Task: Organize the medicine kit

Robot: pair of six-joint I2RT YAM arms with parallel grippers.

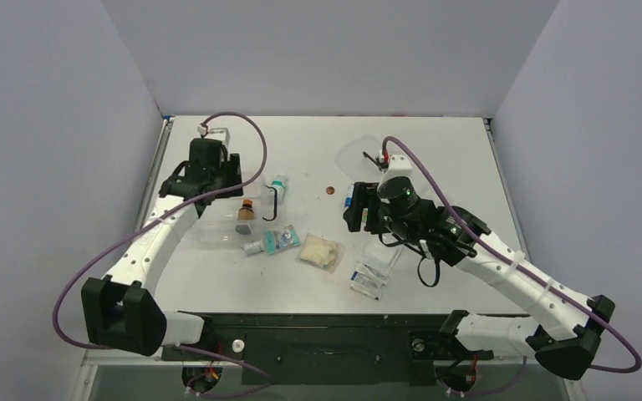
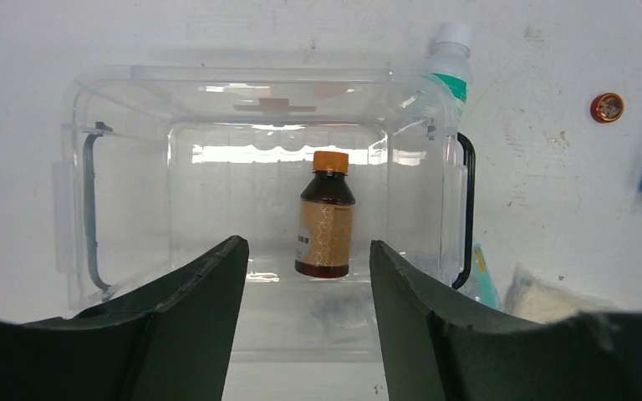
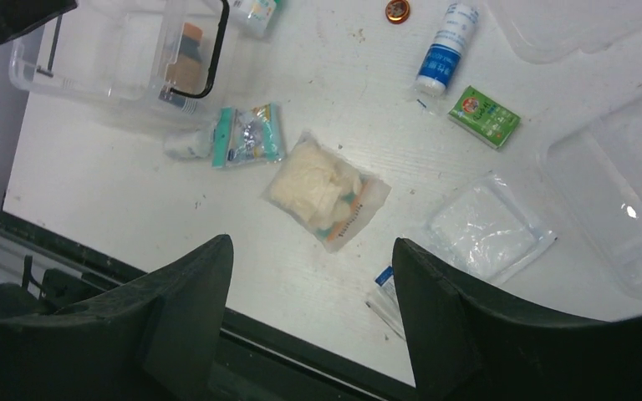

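I find the left jaws parted and holding nothing, above the medicine kit (image 2: 134, 175). The kit sits on the left of the table (image 1: 435, 150) with a brown bottle (image 2: 326, 217) inside. The right jaws are parted and empty over the table, beyond and to the right of the cotton bag (image 3: 326, 196). In my judgement the bag goes next. I would move over it, lower straight, pinch its middle, keep clear of the white sachet (image 3: 485, 230) nearby, and first move the left arm off the kit's opening.
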